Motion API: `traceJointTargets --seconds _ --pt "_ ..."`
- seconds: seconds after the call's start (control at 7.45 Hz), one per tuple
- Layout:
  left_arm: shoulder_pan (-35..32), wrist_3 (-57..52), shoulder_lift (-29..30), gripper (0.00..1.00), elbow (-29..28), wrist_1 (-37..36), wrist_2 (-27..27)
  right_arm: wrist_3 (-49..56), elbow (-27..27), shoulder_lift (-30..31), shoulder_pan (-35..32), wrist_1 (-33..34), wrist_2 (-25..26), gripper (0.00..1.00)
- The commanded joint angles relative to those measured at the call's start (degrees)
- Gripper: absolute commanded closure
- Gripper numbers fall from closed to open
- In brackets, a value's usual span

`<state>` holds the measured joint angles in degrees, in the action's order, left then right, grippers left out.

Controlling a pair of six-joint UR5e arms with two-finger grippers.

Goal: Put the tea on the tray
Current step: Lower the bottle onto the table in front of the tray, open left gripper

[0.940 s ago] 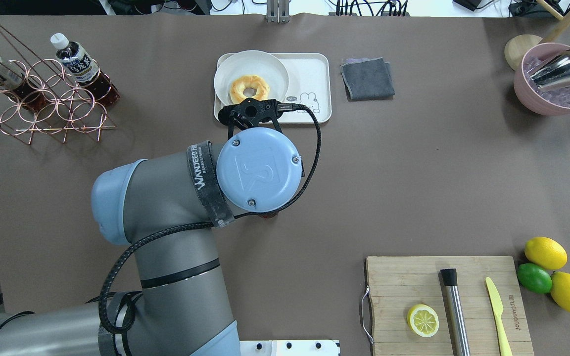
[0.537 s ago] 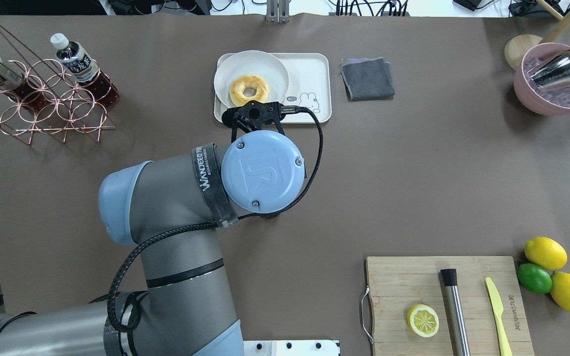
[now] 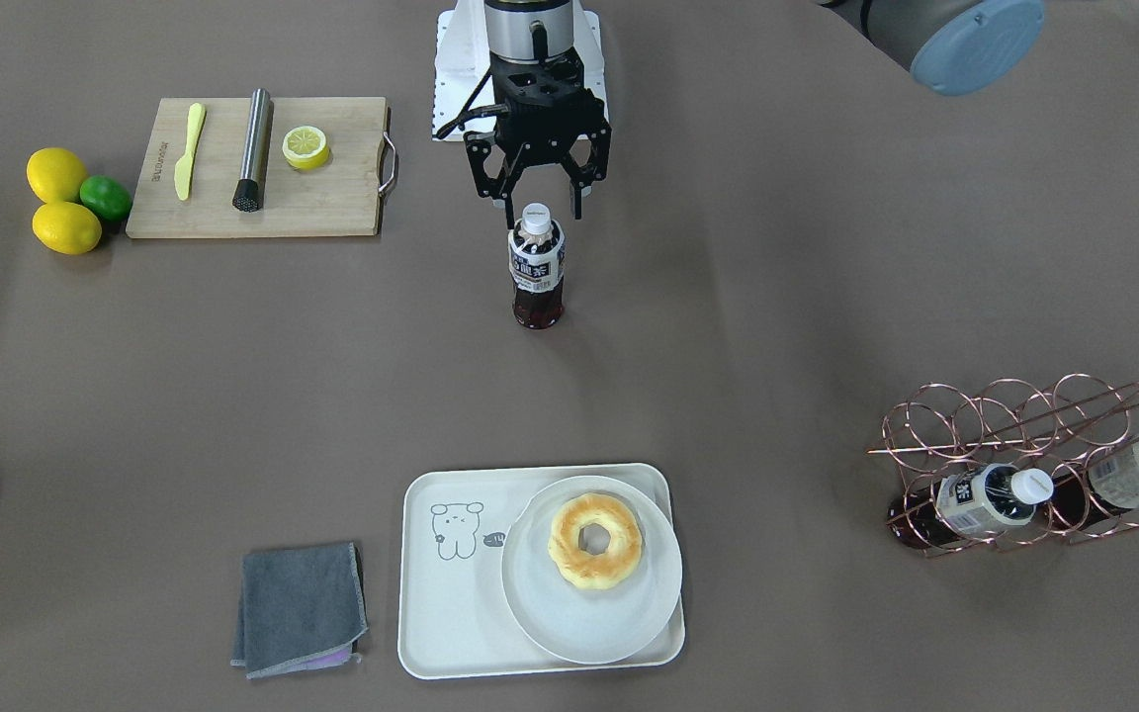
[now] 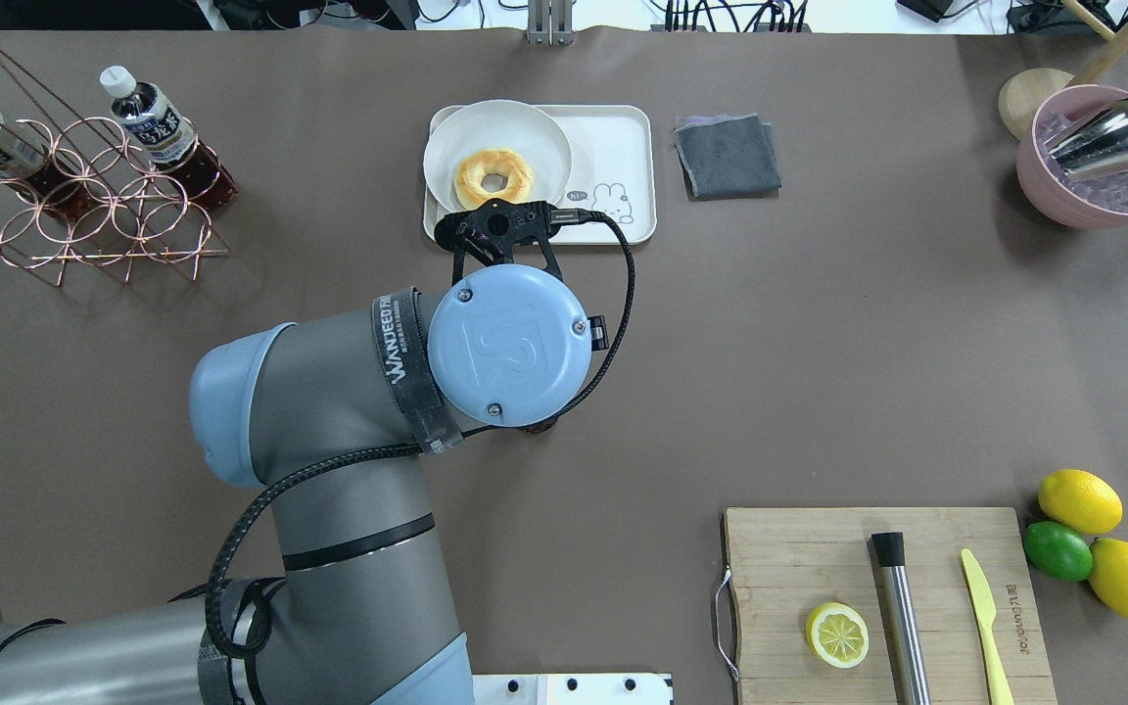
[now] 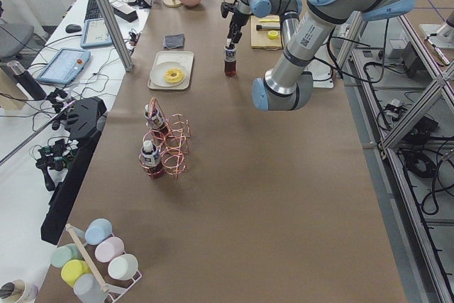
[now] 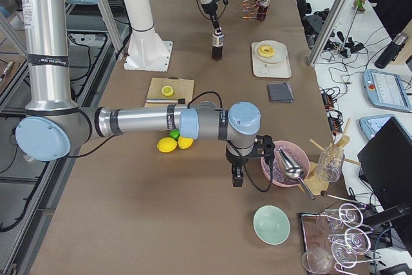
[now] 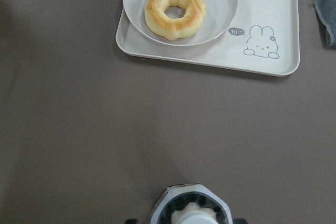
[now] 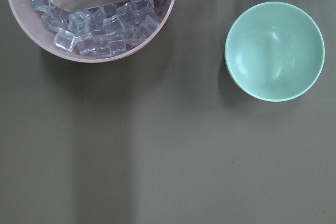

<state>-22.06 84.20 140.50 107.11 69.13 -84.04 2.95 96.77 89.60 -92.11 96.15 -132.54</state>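
Left gripper [image 3: 540,206] open, jaws spread about the white cap of tea [image 3: 537,272]; tea upright on table [image 3: 777,346], well apart from tray [image 3: 451,603]; label navy, white characters, one reads 茶; tray drawing carries a "hi~" bubble; arm strap [image 4: 398,357] printed "WANJEED"; right gripper [image 6: 236,177] by ice bowl [image 8: 94,58], open or closed not discernible.

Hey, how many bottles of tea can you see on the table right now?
3. One tea bottle stands upright on the table; two more bottles lie tilted in the copper rack. None appears hidden.
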Motion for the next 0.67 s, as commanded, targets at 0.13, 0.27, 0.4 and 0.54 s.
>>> traceJointTargets --seconds 0.13,0.27,0.4,0.54 --pt "-1.57 -7.76 -1.79 0.02 7.65 -0.22 -0.59 -0.13 0.00 -0.56 0.00 0.00 0.00 0.00" --pt "-5.06 -8.95 -5.55 0.02 9.94 0.12 -3.47 -0.22 0.08 -0.74 0.00 0.00 0.00 0.00" --pt "-8.14 -12.53 -9.67 0.02 11.88 3.43 -6.11 -0.22 0.17 -0.74 0.00 0.00 0.00 0.00" --pt "-9.30 -18.48 -12.59 0.02 11.90 6.77 -6.04 -0.31 0.17 -1.00 0.00 0.00 0.00 0.00"
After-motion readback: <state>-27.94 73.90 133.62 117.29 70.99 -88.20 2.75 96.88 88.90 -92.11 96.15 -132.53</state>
